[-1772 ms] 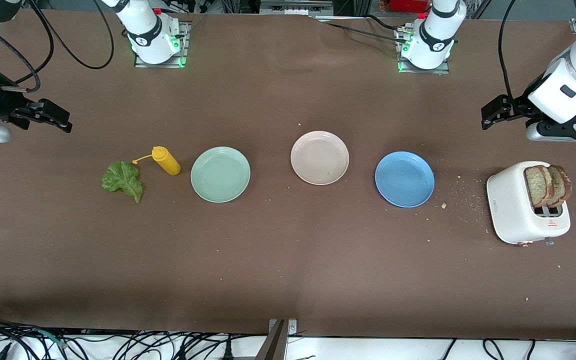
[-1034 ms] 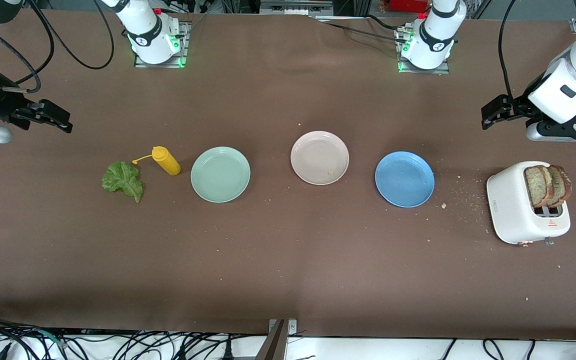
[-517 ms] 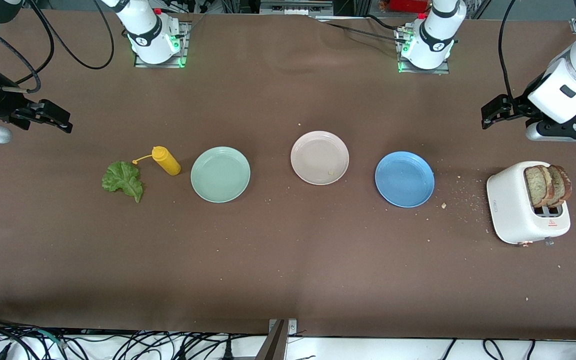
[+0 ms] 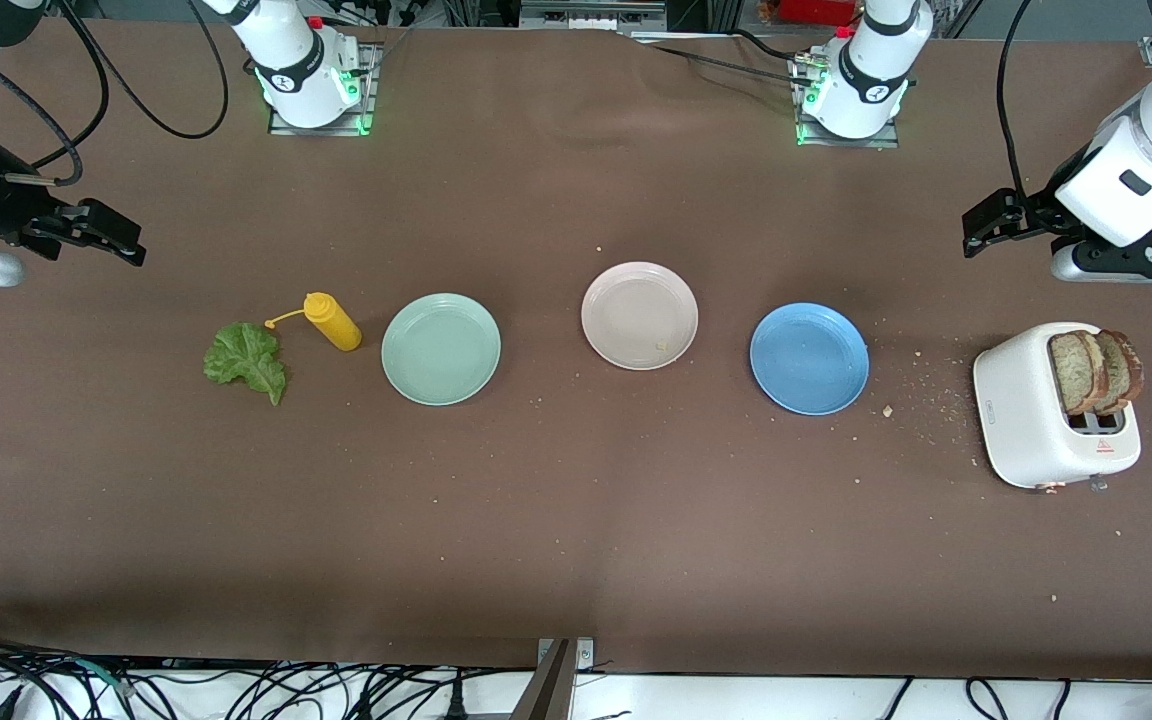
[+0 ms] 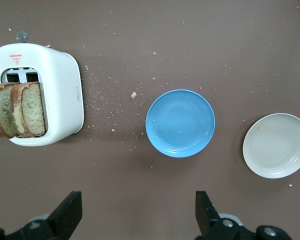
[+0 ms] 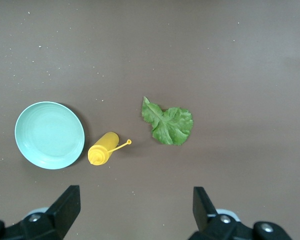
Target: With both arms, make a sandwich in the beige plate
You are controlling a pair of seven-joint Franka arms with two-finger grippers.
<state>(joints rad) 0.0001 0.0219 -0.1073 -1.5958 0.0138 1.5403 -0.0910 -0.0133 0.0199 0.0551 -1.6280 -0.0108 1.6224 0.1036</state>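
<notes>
- Left gripper (image 4: 976, 232) up in the air over bare table at the left arm's end, fingers (image 5: 70, 212) spread wide, nothing between them; arm waiting.
- Right gripper (image 4: 126, 240) up over bare table at the right arm's end, fingers (image 6: 67, 205) likewise spread wide and empty; arm waiting.
- Beige plate (image 4: 639, 315) near mid-table, holding only a crumb or two. Sits between green plate (image 4: 441, 349) and blue plate (image 4: 809, 359), apart from both and slightly farther from the front camera than either.
- Two toast slices (image 4: 1096, 372) stand upright side by side in the slots of a white toaster (image 4: 1031, 410), at the left arm's end, past the blue plate.
- Crumbs scattered on the table between toaster and blue plate.
- Lettuce leaf (image 4: 246, 361) lies flat on the table toward the right arm's end.
- Yellow squeeze bottle (image 4: 333, 322) standing upright between leaf and green plate, nozzle toward the leaf, just beside it.
</notes>
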